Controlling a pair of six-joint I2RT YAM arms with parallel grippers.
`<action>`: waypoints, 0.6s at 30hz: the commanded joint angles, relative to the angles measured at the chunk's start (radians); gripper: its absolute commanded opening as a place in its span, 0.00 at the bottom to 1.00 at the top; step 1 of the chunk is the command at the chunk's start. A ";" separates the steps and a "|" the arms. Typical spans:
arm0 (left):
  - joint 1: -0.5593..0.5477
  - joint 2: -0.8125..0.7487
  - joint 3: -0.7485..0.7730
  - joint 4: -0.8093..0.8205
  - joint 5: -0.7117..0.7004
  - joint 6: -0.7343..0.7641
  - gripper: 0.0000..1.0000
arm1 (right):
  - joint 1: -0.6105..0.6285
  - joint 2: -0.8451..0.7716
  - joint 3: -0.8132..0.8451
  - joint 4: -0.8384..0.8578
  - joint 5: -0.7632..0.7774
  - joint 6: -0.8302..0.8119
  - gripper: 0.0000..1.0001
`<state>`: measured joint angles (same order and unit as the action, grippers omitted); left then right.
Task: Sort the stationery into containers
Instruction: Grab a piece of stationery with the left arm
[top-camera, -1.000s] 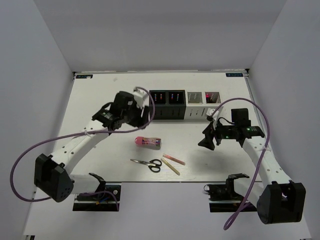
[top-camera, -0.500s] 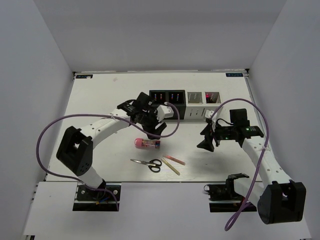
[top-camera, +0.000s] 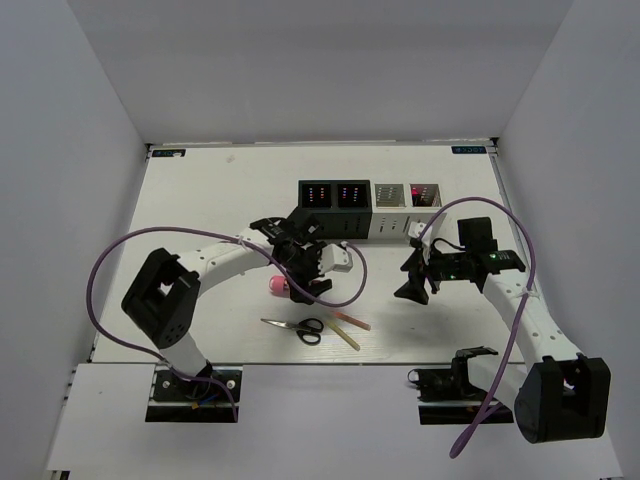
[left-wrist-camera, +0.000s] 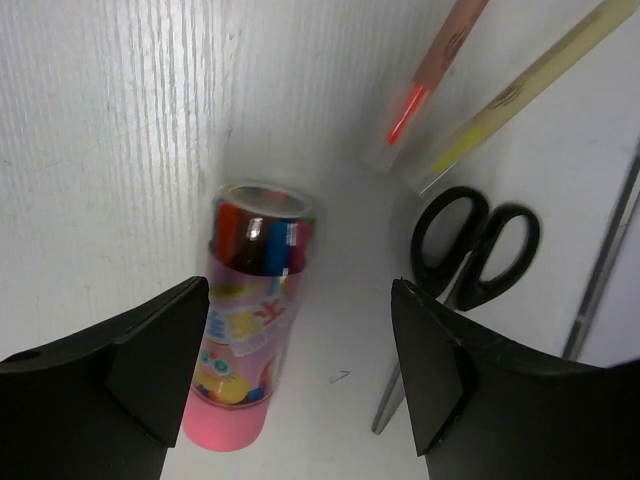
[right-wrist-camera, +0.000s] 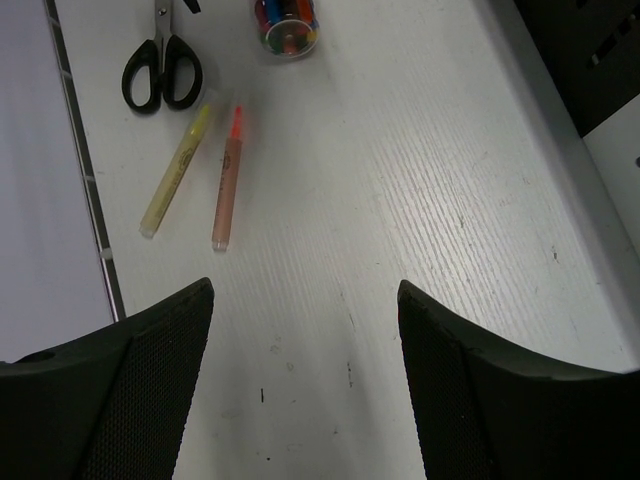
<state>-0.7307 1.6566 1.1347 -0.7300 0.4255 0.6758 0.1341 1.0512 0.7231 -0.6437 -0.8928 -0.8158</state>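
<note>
Left wrist view, glossy pink cylindrical tube (left-wrist-camera: 248, 330), left hand (left-wrist-camera: 300, 290) spread wide around it (gripping nothing).

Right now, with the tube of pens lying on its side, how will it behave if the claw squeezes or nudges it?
The pink tube is round and lies sideways on the table, so a nudge would probably roll it. Its glossy plastic wall looks smooth, likely stiff but slippery. Even full of pens, it is probably light.
</note>
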 joint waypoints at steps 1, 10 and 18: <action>-0.010 -0.003 -0.047 0.040 -0.051 0.056 0.84 | -0.001 -0.008 0.006 -0.014 -0.018 -0.022 0.77; -0.010 0.043 -0.098 0.190 -0.102 0.058 0.84 | 0.001 -0.013 0.009 -0.036 -0.026 -0.039 0.77; -0.062 0.072 -0.170 0.342 -0.188 0.065 0.81 | -0.001 -0.017 0.010 -0.051 -0.026 -0.052 0.77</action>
<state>-0.7589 1.7264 1.0035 -0.4793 0.2974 0.7166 0.1352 1.0470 0.7231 -0.6674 -0.8932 -0.8444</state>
